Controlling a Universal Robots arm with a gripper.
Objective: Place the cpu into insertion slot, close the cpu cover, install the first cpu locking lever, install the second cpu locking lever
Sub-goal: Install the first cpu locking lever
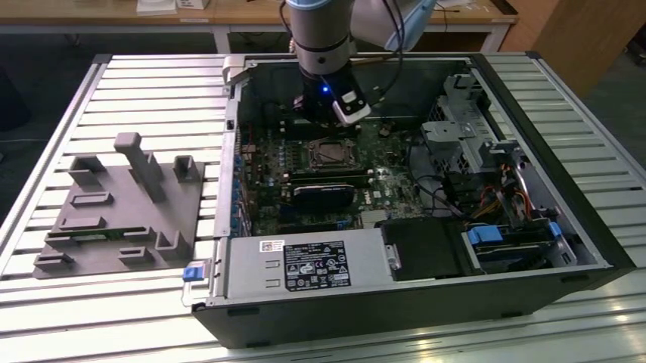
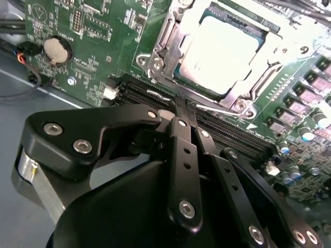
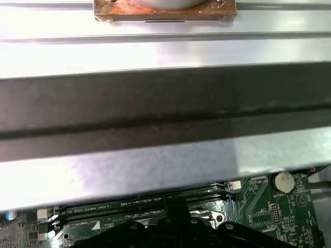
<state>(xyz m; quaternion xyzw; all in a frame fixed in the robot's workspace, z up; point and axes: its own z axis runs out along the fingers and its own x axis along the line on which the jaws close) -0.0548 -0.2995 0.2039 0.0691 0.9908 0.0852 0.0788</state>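
Arm grey, silver ring, blue wrist light, black cable; claw matte black links, silver screws.

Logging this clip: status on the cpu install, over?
Gripper shut, tips at the locking lever. Cpu seated, cpu cover down around it. No obstruction seen.

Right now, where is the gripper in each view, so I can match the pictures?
Exterior view: the gripper hangs just beyond the cpu.
Second wrist view: the gripper sits over the long black slots, the cpu beyond them.
First wrist view: the gripper at those slots, the case wall beyond.
Shared landmark: the slots, in both wrist views.
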